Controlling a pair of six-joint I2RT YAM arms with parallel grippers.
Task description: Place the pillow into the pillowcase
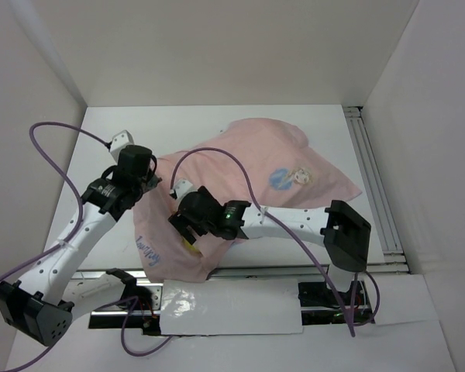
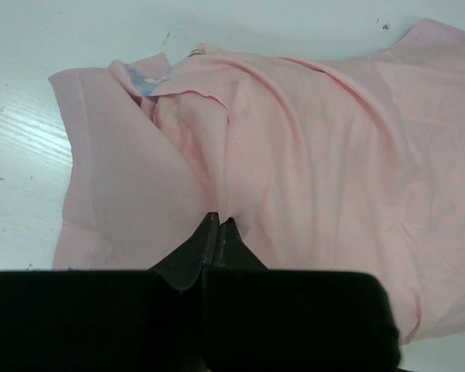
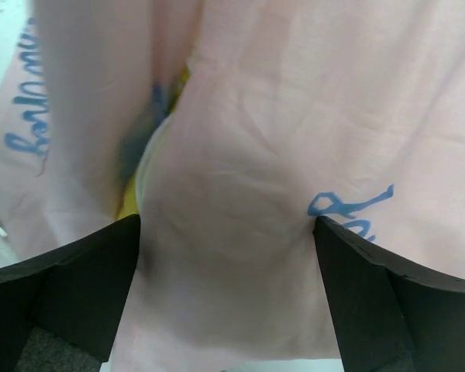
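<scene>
The left hand (image 2: 219, 221) has its fingers (image 2: 190, 252) pressed together on a gathered fold of the pillowcase (image 2: 310, 155), and the pink cloth puckers up into the tips. The right hand (image 3: 226, 232) stands spread wide, straddling a rounded bulge in the same cloth, close to blue script lettering (image 3: 349, 205). In a gap in the fabric above one finger a sliver of yellow shows, probably the pillow (image 3: 128, 203), though the view there is blurred. The pillowcase lies pink side up, rumpled across the middle of the white table (image 1: 101, 147), with a small cartoon figure (image 1: 294, 177) printed toward its right side.
</scene>
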